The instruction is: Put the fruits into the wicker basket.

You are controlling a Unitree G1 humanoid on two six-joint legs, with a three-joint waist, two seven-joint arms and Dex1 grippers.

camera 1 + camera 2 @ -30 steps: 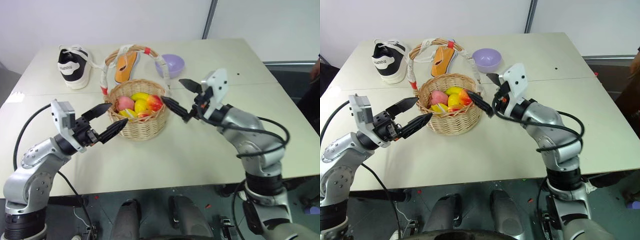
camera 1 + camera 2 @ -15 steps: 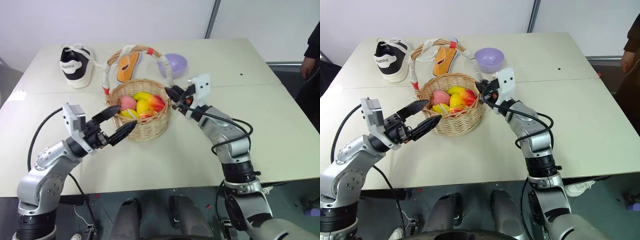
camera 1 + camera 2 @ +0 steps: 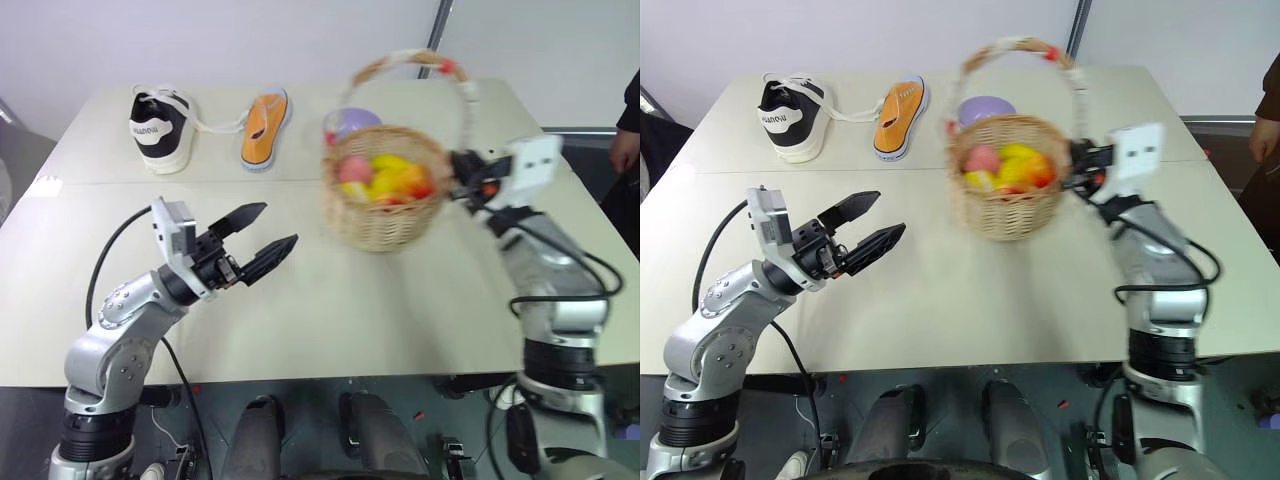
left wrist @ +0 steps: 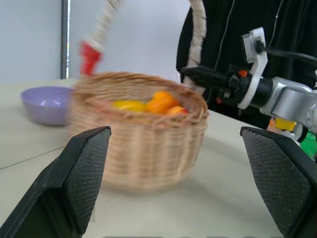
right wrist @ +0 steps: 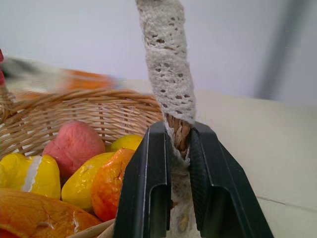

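Right wrist view shows right tool (image 5: 181, 163) pinching basket handle (image 5: 166, 74).

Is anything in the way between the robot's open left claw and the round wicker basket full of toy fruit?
Nothing visible is. The open left claw faces the round tan wicker basket across bare table. The right claw is shut on the basket's white-wrapped handle, on the far side of the basket from the left claw.

Both arms are silver-grey metal with rounded joints and black bands, and loose black cables loop along them. Each wrist carries a white camera block, and the left gripper (image 3: 262, 237) and right gripper (image 5: 177, 148) have black tapered fingers with textured pads (image 4: 84, 173).
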